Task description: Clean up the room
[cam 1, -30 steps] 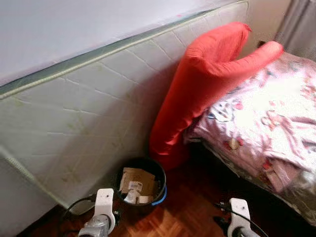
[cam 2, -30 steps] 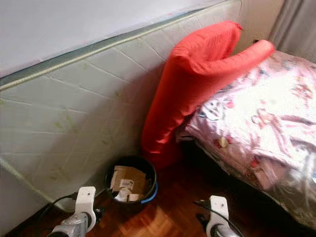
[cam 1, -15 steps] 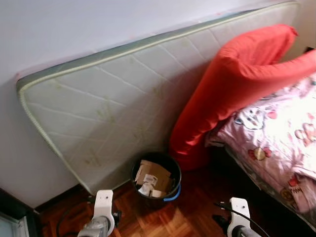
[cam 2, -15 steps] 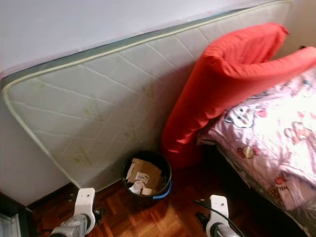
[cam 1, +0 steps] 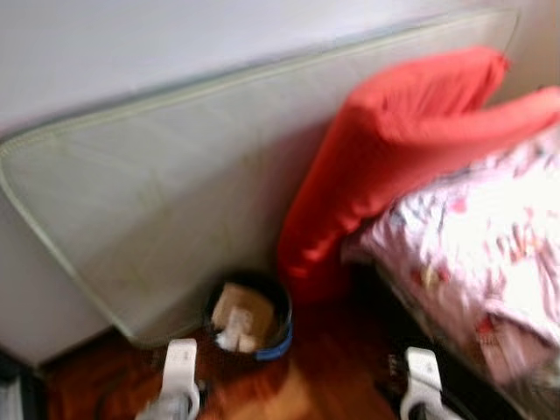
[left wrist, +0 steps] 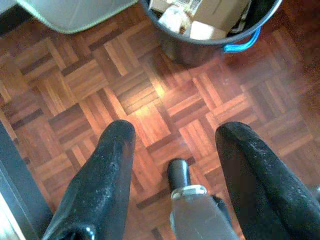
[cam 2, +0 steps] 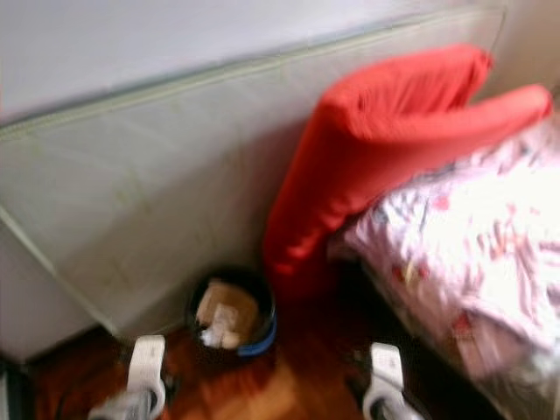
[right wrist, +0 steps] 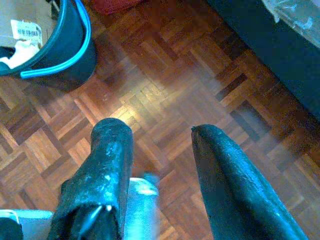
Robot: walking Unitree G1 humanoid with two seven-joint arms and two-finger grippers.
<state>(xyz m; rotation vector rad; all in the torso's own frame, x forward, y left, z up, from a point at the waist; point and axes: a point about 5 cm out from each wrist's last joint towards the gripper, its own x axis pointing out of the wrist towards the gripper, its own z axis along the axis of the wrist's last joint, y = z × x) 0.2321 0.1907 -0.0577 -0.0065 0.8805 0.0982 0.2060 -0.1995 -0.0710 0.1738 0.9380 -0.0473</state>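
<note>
Left pincer [left wrist: 175, 145] open, nothing btwn fingers, hanging over parquet floor [left wrist: 100, 85]. Right pincer [right wrist: 157, 137] also open & empty, over same floor. Dark bin [cam 1: 251, 319] w/ cardboard scraps just ahead of both, nearer left one. Beyond bin: mattress [cam 1: 175, 201] on edge vs wall, red cushion [cam 1: 385, 149] beside it. Bed [cam 1: 477, 245] w/ pink cover ahead of right pincer. Eye views blurred.

The floor [left wrist: 150, 110] is wood parquet, reddish-brown and glossy, with bright glare on its small blocks. The dark bin [left wrist: 210, 37] looks like smooth plastic with a blue rim band, and holds brown cardboard [left wrist: 220, 7] and crumpled white paper [left wrist: 172, 17]. The pale mattress [cam 1: 175, 201] against the far wall is matt cloth. The red cushion [cam 1: 385, 149] is smooth cloth. On the right, the pink patterned blanket [cam 1: 481, 227] is soft cloth.
</note>
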